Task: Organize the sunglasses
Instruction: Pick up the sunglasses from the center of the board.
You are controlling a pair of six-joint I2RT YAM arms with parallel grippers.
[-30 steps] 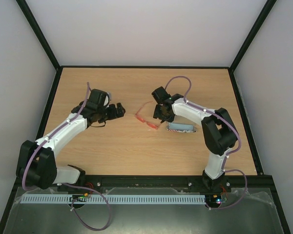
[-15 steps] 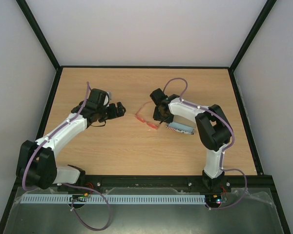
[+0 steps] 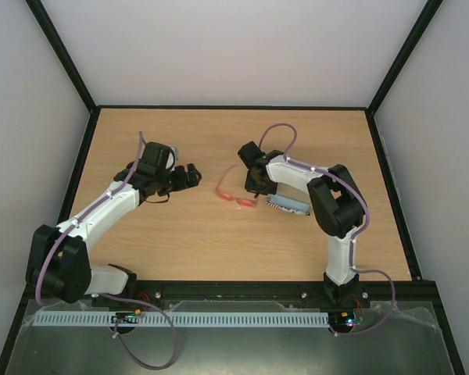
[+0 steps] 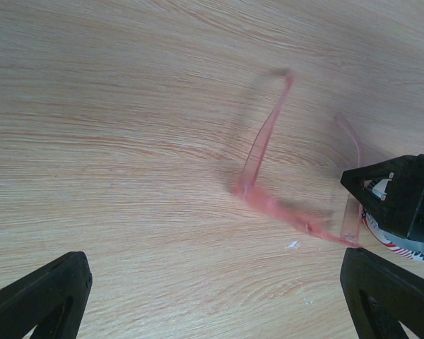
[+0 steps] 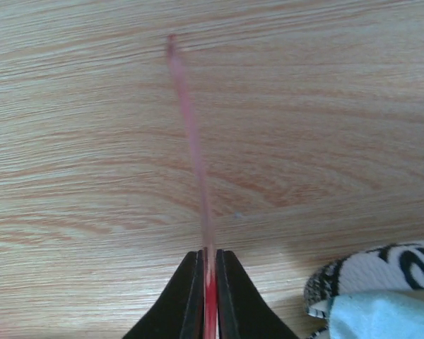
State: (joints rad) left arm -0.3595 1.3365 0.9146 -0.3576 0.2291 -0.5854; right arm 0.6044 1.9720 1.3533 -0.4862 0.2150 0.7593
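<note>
the sunglasses (image 3: 236, 194) lie on the wooden table (image 3: 180, 242) near its middle, between the two arms. their thin red-orange translucent frame is unfolded, with both temple arms spread and pointing toward the far side.

the right gripper (image 5: 210, 258) is pinched tight on one temple arm. in the right wrist view the two black fingertips (image 5: 191, 282) meet around the red strip with almost no gap, and the strip runs straight away from them across the wood grain. just to the right of those fingers sits the patterned glasses case (image 3: 289, 205), white with dark markings and some red, lying flat on the table beside the sunglasses. a light blue cloth (image 5: 381, 311) shows at the bottom corner of that view, touching the case.

the left gripper (image 4: 212, 296) stands wide apart and holds nothing. its two black fingers frame the lower corners of the left wrist view, with bare wood between them. it faces the sunglasses from the left, near but not touching.
</note>
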